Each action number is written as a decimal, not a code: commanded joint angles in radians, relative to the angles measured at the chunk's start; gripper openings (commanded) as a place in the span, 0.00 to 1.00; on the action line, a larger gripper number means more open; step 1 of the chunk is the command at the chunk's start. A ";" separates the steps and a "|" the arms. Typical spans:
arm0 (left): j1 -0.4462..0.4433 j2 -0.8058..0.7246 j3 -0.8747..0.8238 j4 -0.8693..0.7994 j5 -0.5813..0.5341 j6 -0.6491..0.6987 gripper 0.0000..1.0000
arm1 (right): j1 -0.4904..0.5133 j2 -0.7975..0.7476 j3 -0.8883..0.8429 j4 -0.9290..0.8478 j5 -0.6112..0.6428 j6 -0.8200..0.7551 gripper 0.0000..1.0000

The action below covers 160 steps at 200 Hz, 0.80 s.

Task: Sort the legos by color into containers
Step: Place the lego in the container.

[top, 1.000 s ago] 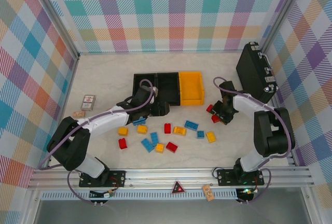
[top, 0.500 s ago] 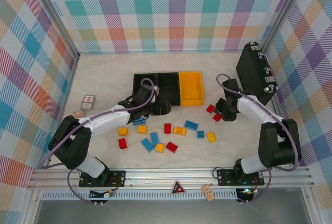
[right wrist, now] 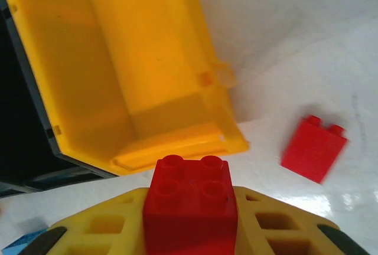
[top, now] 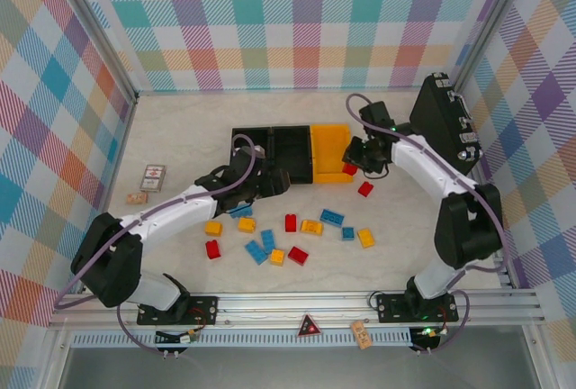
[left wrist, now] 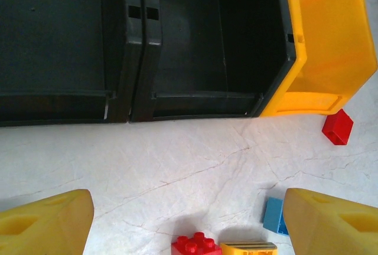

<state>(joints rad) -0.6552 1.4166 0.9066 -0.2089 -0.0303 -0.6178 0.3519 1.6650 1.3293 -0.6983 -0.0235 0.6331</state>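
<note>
Three bins stand in a row: a black bin (top: 252, 149), a second black bin (top: 292, 150) and a yellow-orange bin (top: 328, 148). My right gripper (top: 350, 167) is shut on a red lego (right wrist: 189, 208) and hangs just off the yellow bin's (right wrist: 118, 60) near right corner. Another red lego (top: 365, 189) lies on the table beside it. My left gripper (top: 275, 181) is open over bare table in front of the black bins (left wrist: 195, 36), its yellow fingers (left wrist: 47, 222) wide apart. Several red, blue and yellow legos (top: 311, 226) lie scattered nearer the arms.
A large black hard case (top: 443, 123) leans at the back right, close behind the right arm. A small printed card (top: 154, 177) and a tan block (top: 136, 198) lie at the left. Checkered walls enclose the table.
My right gripper has carried a red lego up and left from the table's right side to the yellow bin's corner, leaving one red lego behind. The left gripper has barely shifted.
</note>
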 commanded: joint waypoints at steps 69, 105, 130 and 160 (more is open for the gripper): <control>-0.007 -0.080 -0.045 -0.115 -0.085 -0.043 0.84 | 0.074 0.267 0.271 -0.089 0.050 -0.091 0.33; -0.007 -0.087 -0.045 -0.132 -0.097 -0.040 0.83 | 0.080 0.326 0.316 -0.097 0.088 -0.100 0.34; -0.007 -0.087 -0.044 -0.142 -0.107 -0.036 0.83 | 0.084 0.354 0.344 -0.104 0.109 -0.105 0.36; -0.007 -0.084 -0.047 -0.144 -0.115 -0.039 0.83 | 0.089 0.375 0.361 -0.110 0.124 -0.108 0.40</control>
<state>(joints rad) -0.6552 1.3510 0.8726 -0.3214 -0.1226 -0.6476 0.4297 2.0224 1.6516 -0.7807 0.0719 0.5400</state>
